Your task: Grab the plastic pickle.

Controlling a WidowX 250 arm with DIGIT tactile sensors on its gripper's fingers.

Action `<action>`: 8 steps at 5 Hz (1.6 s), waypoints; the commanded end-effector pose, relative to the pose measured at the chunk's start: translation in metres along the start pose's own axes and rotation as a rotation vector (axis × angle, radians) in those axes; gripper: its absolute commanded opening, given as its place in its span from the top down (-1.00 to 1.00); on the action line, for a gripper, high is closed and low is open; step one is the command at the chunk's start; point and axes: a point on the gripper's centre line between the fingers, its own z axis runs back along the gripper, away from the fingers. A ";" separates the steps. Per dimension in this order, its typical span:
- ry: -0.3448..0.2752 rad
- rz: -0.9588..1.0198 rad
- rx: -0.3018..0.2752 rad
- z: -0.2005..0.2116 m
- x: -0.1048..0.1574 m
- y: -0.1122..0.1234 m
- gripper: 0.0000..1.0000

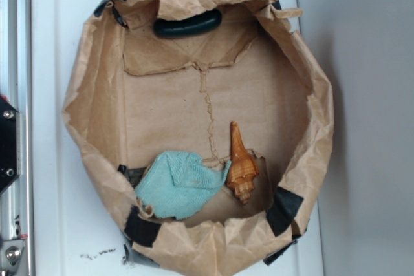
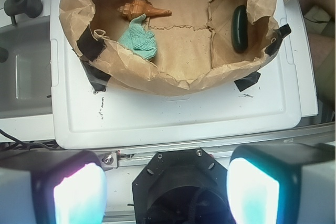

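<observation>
Lying: plastic pickle (image 1: pixel 187 26) (image 2: pixel 240 28) on the floor of the paper-lined bin (image 1: pixel 97 95) (image 2: pixel 173 85), against its wall, untouched.
Gripper (image 2: pixel 167 192): spread wide, fingers (image 2: pixel 79 192) empty, hovering outside the bin beside the white tray (image 2: pixel 173 119).
Seashell (image 1: pixel 240 165) (image 2: pixel 140 9): far side from pickle, touching teal cloth (image 1: pixel 178 185) (image 2: pixel 139 39).

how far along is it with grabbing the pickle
Nothing looks done yet. The plastic pickle lies untouched against the wall of the paper-lined bin, apart from the seashell and teal cloth. The gripper is open and empty, outside the bin. Left: reach in, close on it, lift.
</observation>
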 end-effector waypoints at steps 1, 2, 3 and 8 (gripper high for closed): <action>0.000 0.000 0.000 0.000 0.000 0.000 -1.00; -0.002 0.025 -0.020 -0.003 0.023 -0.013 -1.00; -0.018 0.070 -0.009 -0.010 0.049 -0.025 -1.00; 0.065 0.241 0.063 -0.082 0.119 -0.007 -1.00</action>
